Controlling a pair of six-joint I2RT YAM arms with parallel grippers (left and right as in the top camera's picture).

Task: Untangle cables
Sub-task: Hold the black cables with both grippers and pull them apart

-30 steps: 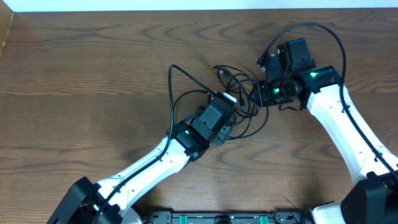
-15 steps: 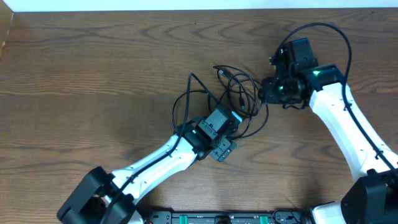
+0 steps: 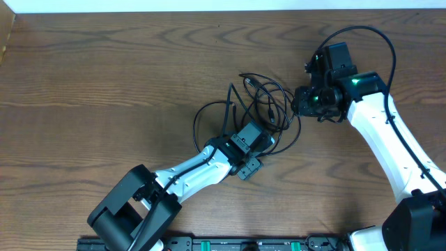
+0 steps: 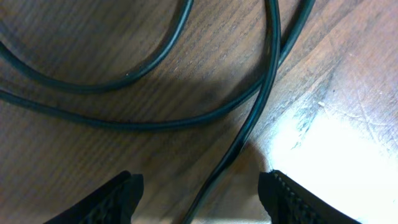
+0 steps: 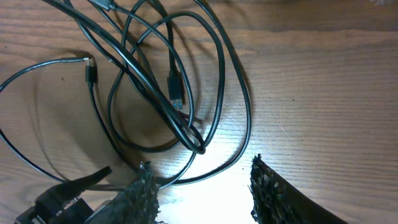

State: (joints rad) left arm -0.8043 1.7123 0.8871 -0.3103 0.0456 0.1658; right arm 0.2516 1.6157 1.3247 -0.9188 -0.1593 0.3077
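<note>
1. Lying on the brown wood-grain tabletop [image 3: 104, 77], the thin black cables [image 3: 268, 104] are seen as a loose tangle of overlapping loops, a little right of the middle and between the two arms.
2. One wide loop [image 3: 196, 124] is spread out to the left of the tangle and curves back toward the left arm's wrist.
3. The left gripper [image 4: 199, 199] is set low at the near edge of the tangle, with its jaws spread wide.
4. A single strand [image 4: 268, 74] is seen in the left wrist view running down between the two dark fingers [image 4: 115, 199]. Neither finger is pressed against it, and nothing is held.
5. Two further strands are laid across the wood ahead of that gripper, curving from left to right.
6. The right gripper [image 5: 205, 186] is held at the right-hand edge of the tangle, its jaws only partly open and holding nothing.
7. Between its rough black fingers [image 5: 146, 193] only bright wood and the lowest curve of one cable are seen.
8. A black plug with a metal tip [image 5: 175, 84] is shown in the right wrist view, lying inside the crossed loops.
9. A smaller plug end [image 5: 91, 73] is found further left in that view, apart from the knot of crossings.
</note>
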